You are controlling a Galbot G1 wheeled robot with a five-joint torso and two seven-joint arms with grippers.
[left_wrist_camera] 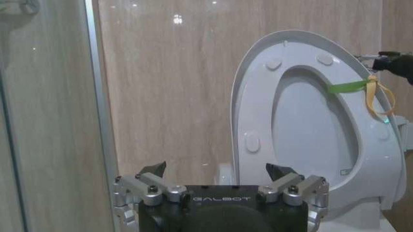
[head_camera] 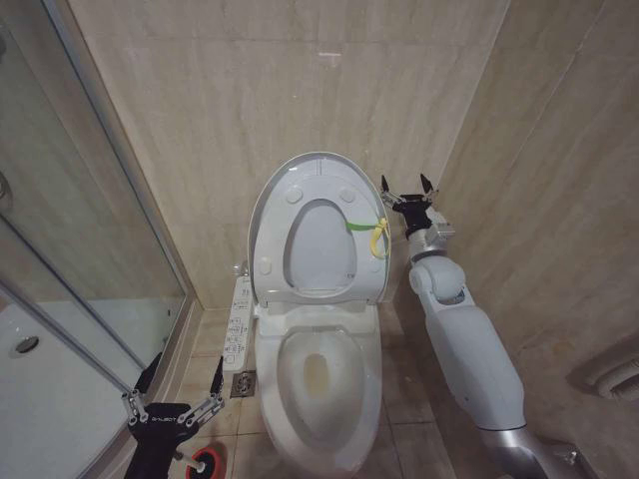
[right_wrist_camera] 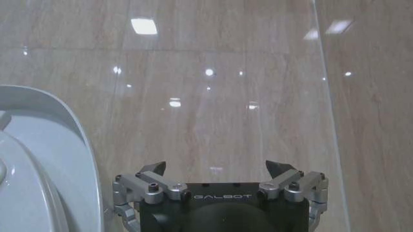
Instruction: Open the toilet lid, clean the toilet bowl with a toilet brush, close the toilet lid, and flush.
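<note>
The toilet lid (head_camera: 318, 170) stands upright against the back wall, with a yellow-green strap (head_camera: 371, 232) on its right edge. Below it the toilet bowl (head_camera: 371, 399) lies uncovered. My right gripper (head_camera: 405, 182) hangs open just right of the lid's upper edge, close to the strap and holding nothing. In the right wrist view this gripper (right_wrist_camera: 215, 164) faces the tiled wall, with the lid's rim (right_wrist_camera: 71, 145) beside it. My left gripper (head_camera: 188, 361) is open and low at the bowl's left, above the red cup (head_camera: 207, 461) of the toilet brush. From the left wrist view, the left gripper (left_wrist_camera: 215, 166) looks toward the lid (left_wrist_camera: 258, 96).
A glass shower screen (head_camera: 90, 259) and a white shower tray (head_camera: 50, 399) close off the left side. The button panel (head_camera: 238, 324) runs along the bowl's left edge, with a floor drain (head_camera: 243, 384) below it. Tiled walls meet in a corner close behind my right arm.
</note>
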